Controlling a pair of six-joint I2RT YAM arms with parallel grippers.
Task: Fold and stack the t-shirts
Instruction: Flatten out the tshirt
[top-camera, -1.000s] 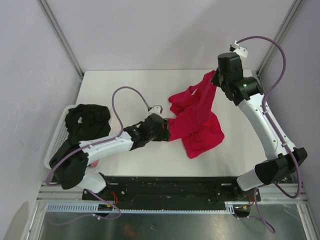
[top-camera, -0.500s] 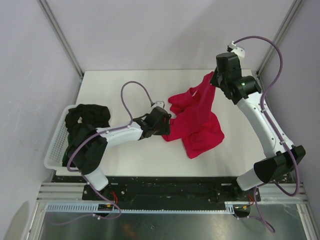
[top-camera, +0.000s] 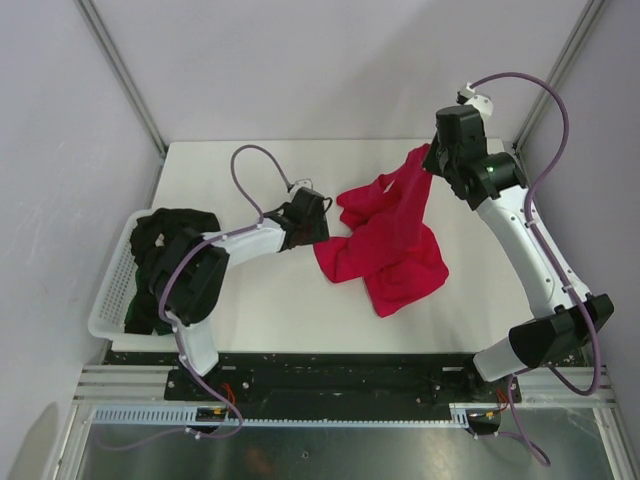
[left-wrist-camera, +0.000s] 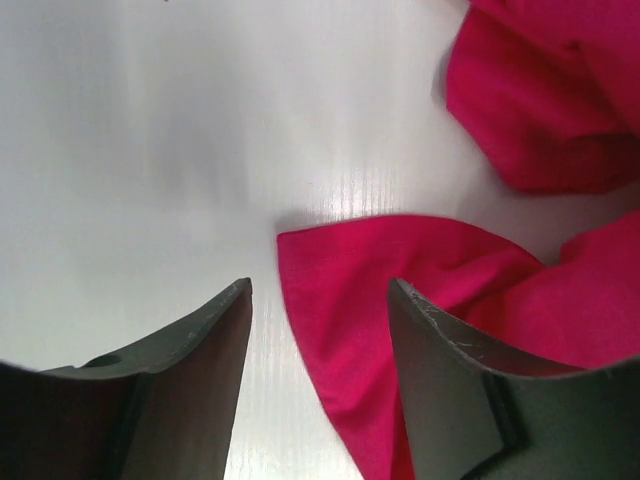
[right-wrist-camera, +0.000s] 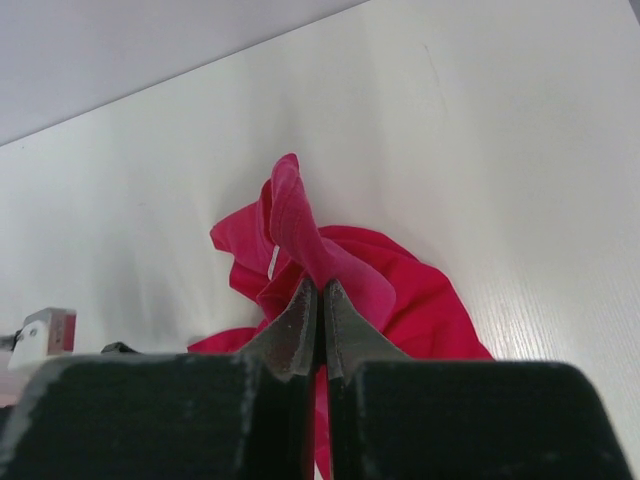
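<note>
- The left pincer (left-wrist-camera: 320, 290) stands open. A corner of the red t-shirt (top-camera: 395, 250) lies flat on the desk (top-camera: 300, 310) between its 2 fingers. The right-hand finger (left-wrist-camera: 440, 380) sits over the cloth's edge, and nothing is clamped.
- The right pincer (right-wrist-camera: 320, 285) is closed, its tips pinching a raised fold of the red t-shirt. It holds that fold up at the far right of the cloth.
- The rest of the red t-shirt lies crumpled on the middle of the desk, trailing down from the lifted fold toward the near side.
- A dark t-shirt (top-camera: 175, 235) is heaped in the white basket (top-camera: 105, 310) at the desk's left edge, well apart from the red one.
- Compared with 1 second ago, the left pincer has moved from the shirt's near-left edge to a spot farther from the arm bases. The shirt's left corner now lies uncovered and spread out.
- The right pincer has kept its grip and its place.
</note>
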